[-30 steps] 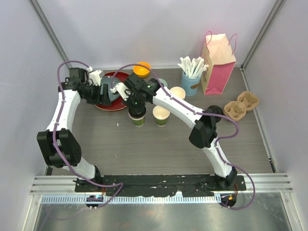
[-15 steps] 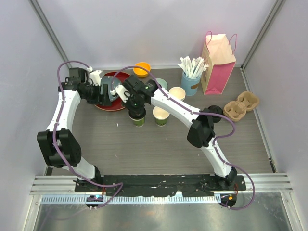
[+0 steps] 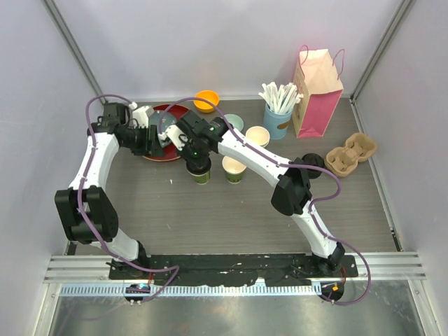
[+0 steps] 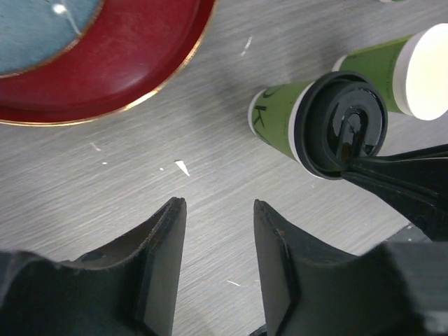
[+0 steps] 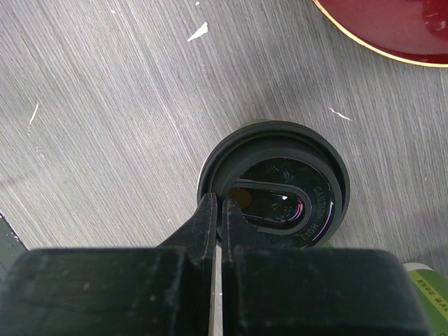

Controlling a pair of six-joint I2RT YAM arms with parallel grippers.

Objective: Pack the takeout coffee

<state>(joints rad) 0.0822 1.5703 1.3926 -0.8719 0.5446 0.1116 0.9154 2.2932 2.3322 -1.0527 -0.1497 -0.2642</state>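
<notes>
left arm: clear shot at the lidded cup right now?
Probably from the side only. Bare table lies between the left gripper and the lidded cup, but the shut right gripper rests on its lid, blocking the top.
</notes>
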